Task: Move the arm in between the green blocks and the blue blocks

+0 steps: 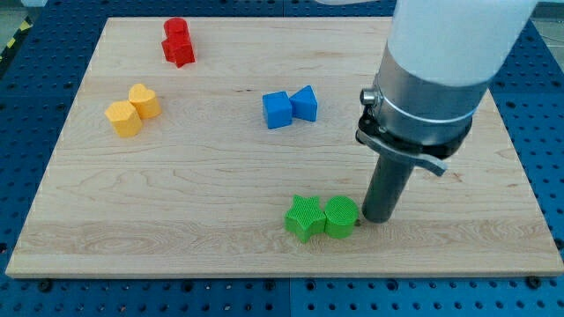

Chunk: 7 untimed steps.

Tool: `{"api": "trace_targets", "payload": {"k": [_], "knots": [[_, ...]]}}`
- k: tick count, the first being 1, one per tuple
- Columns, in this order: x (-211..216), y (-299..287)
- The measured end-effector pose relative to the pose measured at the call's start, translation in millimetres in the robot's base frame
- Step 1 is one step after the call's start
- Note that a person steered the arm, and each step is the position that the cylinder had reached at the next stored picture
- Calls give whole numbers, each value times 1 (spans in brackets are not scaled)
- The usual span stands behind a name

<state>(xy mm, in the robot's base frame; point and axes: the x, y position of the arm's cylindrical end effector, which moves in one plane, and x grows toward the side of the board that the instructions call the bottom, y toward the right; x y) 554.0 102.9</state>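
Observation:
Two green blocks sit side by side near the view's bottom middle: a green star and a green round block. Two blue blocks touch each other above them: a blue cube and a blue wedge-like block. My tip rests on the board just right of the green round block, close to it or touching it. It is well below and to the right of the blue blocks.
Two red blocks stand at the view's top left. Two yellow blocks lie at the left. The wooden board lies on a blue perforated table. The arm's wide body hangs over the top right.

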Motion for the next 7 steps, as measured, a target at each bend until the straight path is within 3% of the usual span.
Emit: {"api": "trace_targets", "payload": {"k": [1, 7], "knots": [[-33, 0], [-52, -44]]}}
